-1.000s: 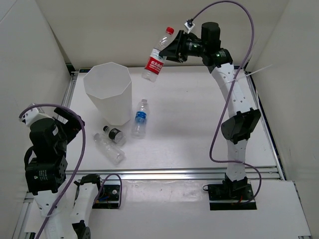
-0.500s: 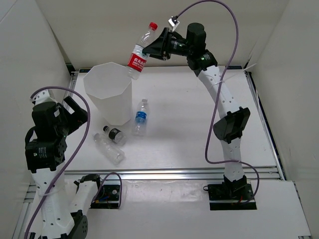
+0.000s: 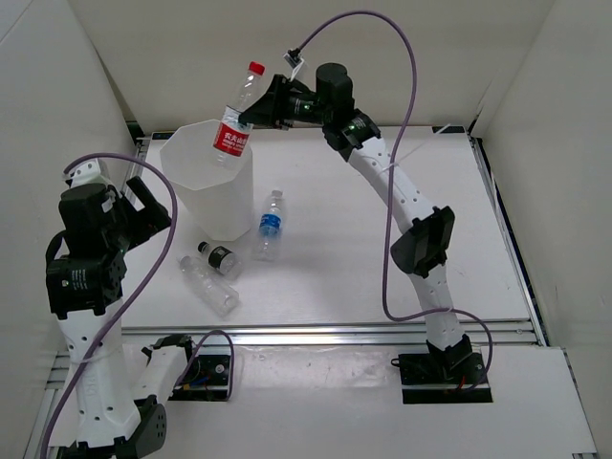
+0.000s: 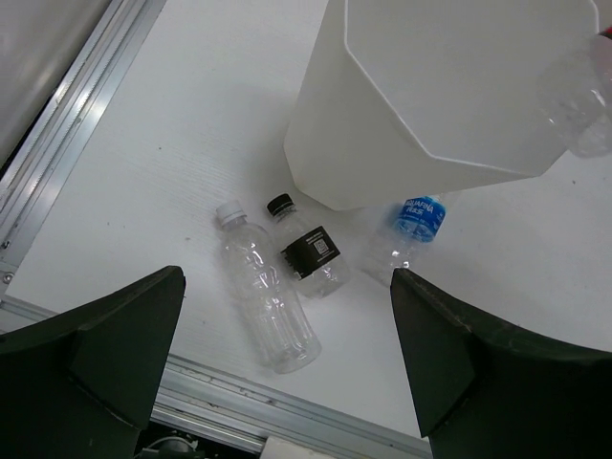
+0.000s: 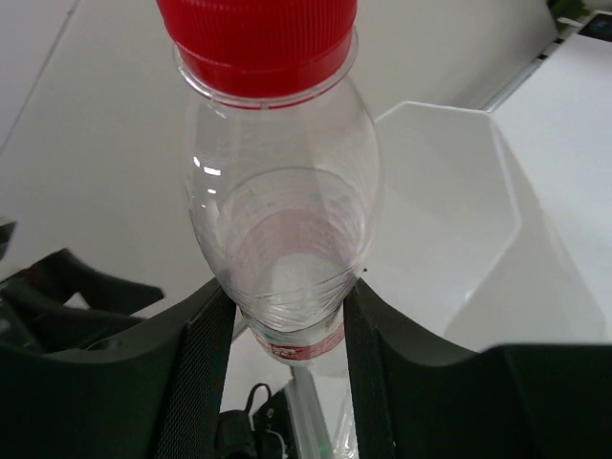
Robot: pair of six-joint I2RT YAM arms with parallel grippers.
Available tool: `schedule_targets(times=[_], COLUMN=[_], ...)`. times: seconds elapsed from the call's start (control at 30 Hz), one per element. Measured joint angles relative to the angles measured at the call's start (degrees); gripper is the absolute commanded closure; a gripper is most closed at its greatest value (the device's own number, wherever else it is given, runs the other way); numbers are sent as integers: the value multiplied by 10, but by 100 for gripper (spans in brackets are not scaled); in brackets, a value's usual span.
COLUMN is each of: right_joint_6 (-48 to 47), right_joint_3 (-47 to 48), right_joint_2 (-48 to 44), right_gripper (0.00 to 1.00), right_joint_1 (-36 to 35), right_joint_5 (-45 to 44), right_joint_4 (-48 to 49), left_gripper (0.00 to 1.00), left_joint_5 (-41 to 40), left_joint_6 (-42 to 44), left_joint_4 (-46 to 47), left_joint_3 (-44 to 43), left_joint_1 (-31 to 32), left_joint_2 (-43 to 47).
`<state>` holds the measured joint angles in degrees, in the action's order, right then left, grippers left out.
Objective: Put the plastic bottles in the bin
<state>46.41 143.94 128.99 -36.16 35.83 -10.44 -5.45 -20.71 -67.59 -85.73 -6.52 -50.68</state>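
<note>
My right gripper [image 3: 256, 107] is shut on the red-capped, red-labelled bottle [image 3: 235, 124] and holds it tilted over the far right rim of the white faceted bin [image 3: 207, 182]. In the right wrist view the bottle [image 5: 279, 220] sits between the pads, the bin [image 5: 459, 220] behind it. The blue-labelled bottle [image 3: 271, 227], the short black-capped bottle [image 3: 218, 258] and the unlabelled bottle [image 3: 209, 286] lie on the table in front of the bin. My left gripper [image 3: 143, 206] is open and empty, raised left of the bin. The left wrist view shows the unlabelled [image 4: 265, 299], black-capped [image 4: 310, 254] and blue-labelled [image 4: 408, 232] bottles.
White walls enclose the table on the left, back and right. An aluminium rail [image 3: 363, 332] runs along the near edge. The right arm's purple cable [image 3: 402, 191] arcs above the table's middle.
My right arm has carried the red-capped bottle leftward from the back middle to above the bin's rim. My left arm has shifted slightly and turned toward the bin.
</note>
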Motion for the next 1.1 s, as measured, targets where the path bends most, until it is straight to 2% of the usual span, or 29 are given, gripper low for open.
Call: schedule_targets(times=[0.1,0.13,0.17,0.23,0.27,0.5,0.7,0.8,0.93,1.1], right_joint_6=[-8,-10,-15,-21,-23,-45,-34,-36,-35,-42], right_joint_3=[1,1,1,1,1,-30,-152,-232,-335,-374], right_joint_2=[21,26,32,35,35,-23,-151,-173,-121,21], right_gripper=[73,66,41,5,0,0,0,0,0,0], right_joint_1=[1,2,2,3,3,17,125,166,160,138], right_joint_5=[-13,-16,-18,-22,-23,-45,-42,-34,11,65], right_joint_4=[-1,-1,-4,-18,-25,-62,-68,-80,-101,-131], left_gripper=[0,0,0,0,0,0,0,0,0,0], left_joint_5=[0,0,0,-1,-3,-38,-75,-92,-108,-117], left_joint_6=[4,6,7,7,7,-10,-39,-59,-83,-105], left_joint_4=[-3,-5,-8,-11,-11,-5,21,25,23,18], left_joint_3=[0,0,0,0,0,0,33,56,63,73], left_joint_1=[0,0,0,0,0,0,0,0,0,0], left_joint_2=[1,1,1,1,1,8,45,66,70,71])
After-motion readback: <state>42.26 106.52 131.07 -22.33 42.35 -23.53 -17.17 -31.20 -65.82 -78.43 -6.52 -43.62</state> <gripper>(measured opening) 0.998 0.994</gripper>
